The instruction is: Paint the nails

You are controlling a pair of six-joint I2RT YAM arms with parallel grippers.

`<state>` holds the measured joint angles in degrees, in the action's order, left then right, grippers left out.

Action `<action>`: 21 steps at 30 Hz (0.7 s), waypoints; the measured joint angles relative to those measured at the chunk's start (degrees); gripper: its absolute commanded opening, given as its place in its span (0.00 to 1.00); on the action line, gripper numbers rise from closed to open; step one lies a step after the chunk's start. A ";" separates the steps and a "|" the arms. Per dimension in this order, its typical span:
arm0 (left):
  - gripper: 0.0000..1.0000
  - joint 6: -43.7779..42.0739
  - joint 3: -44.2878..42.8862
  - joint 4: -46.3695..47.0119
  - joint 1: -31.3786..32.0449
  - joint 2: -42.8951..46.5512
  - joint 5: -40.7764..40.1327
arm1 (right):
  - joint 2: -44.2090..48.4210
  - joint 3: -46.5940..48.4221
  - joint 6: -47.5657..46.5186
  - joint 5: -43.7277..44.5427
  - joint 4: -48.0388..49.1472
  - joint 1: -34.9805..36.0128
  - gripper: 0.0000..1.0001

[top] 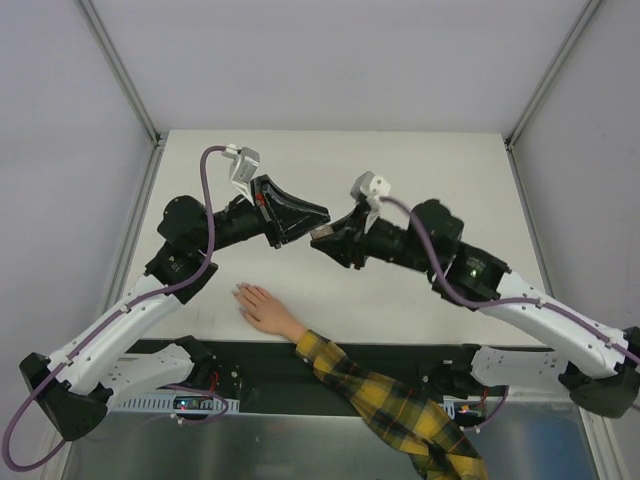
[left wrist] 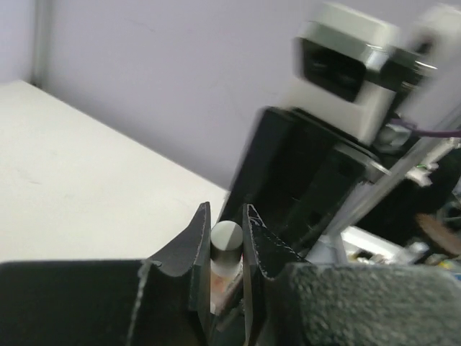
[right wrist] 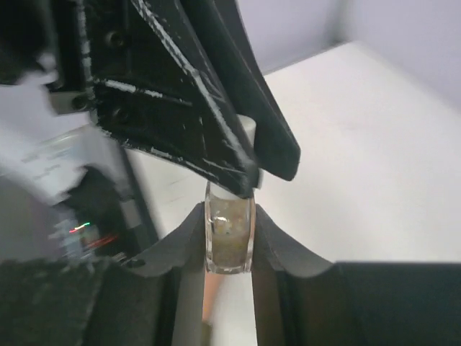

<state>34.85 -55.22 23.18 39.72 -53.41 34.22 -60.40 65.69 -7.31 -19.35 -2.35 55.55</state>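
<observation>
Right pincer [right wrist: 229, 213] grips a glass bottle [right wrist: 229, 249]; left pincer [left wrist: 225, 216] clamps its cap [left wrist: 227, 236]. Nails [top: 241, 293] lie on the bench [top: 430, 170], 7 o'clock of them.

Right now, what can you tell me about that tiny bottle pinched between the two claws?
The bottle is a tiny clear glass vial with brownish fluid inside. A pale, round-topped cap, plastic by the look of it, sits on its neck. The right claw is shut on the glass body and the left claw is shut on the cap. The two hold it up off the white table, and nothing else touches it. No label can be made out.
</observation>
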 measured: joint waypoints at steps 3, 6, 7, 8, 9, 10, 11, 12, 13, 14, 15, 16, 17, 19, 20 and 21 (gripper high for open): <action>0.00 -2.58 -0.94 -3.06 1.27 1.44 -5.66 | -1.84 2.71 -11.91 36.89 -1.36 16.28 0.00; 0.00 -5.73 -2.21 -4.48 4.04 2.58 -13.31 | -5.55 4.02 -22.73 57.29 5.90 24.15 0.00; 0.00 -6.21 -2.49 -5.05 4.66 2.67 -15.50 | -6.45 4.15 -25.18 60.37 7.39 24.98 0.01; 0.00 -6.43 -2.71 -5.62 5.07 2.60 -17.31 | -6.73 4.15 -26.38 61.55 7.69 25.09 0.00; 0.00 -6.45 -2.82 -6.05 5.46 2.21 -18.82 | -6.86 4.13 -27.30 62.31 7.54 25.00 0.00; 0.01 -6.43 -2.86 -6.38 5.75 1.84 -19.85 | -6.88 4.13 -27.80 62.14 6.73 24.61 0.01; 0.12 -6.40 -2.91 -6.60 5.86 1.64 -20.35 | -6.80 4.13 -27.67 61.24 5.79 23.98 0.00; 0.43 -6.36 -2.91 -7.15 6.08 1.55 -21.16 | -6.60 4.13 -27.26 59.71 4.96 23.08 0.00; 0.59 -6.29 -2.91 -7.61 6.05 1.55 -21.57 | -6.27 4.11 -26.75 57.09 4.11 22.05 0.00; 0.67 -5.84 -2.93 -8.00 6.03 1.55 -21.90 | -5.77 4.04 -25.92 53.88 3.19 20.74 0.01; 0.73 -5.38 -2.93 -8.41 6.05 1.64 -21.88 | -5.16 4.02 -25.11 50.27 2.25 19.12 0.01; 0.82 -5.09 -2.91 -8.74 6.08 1.68 -21.84 | -4.59 4.02 -24.44 47.12 1.46 17.64 0.00; 0.85 -4.42 -2.89 -9.01 6.08 1.84 -21.59 | -3.87 4.02 -23.45 43.21 0.37 15.76 0.00; 0.90 -3.78 -2.75 -9.16 6.10 2.38 -21.16 | -2.47 4.02 -21.55 35.54 -1.68 12.00 0.00; 0.91 -3.54 -2.67 -9.22 6.10 2.91 -20.98 | -1.84 4.02 -20.50 31.50 -2.64 10.12 0.00; 0.91 -3.43 -2.51 -9.25 6.08 3.52 -20.96 | -1.20 4.02 -19.26 26.84 -3.61 7.87 0.00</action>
<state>31.42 -57.74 13.93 45.80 -49.89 13.26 -61.60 69.71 -26.57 7.49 -5.96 63.42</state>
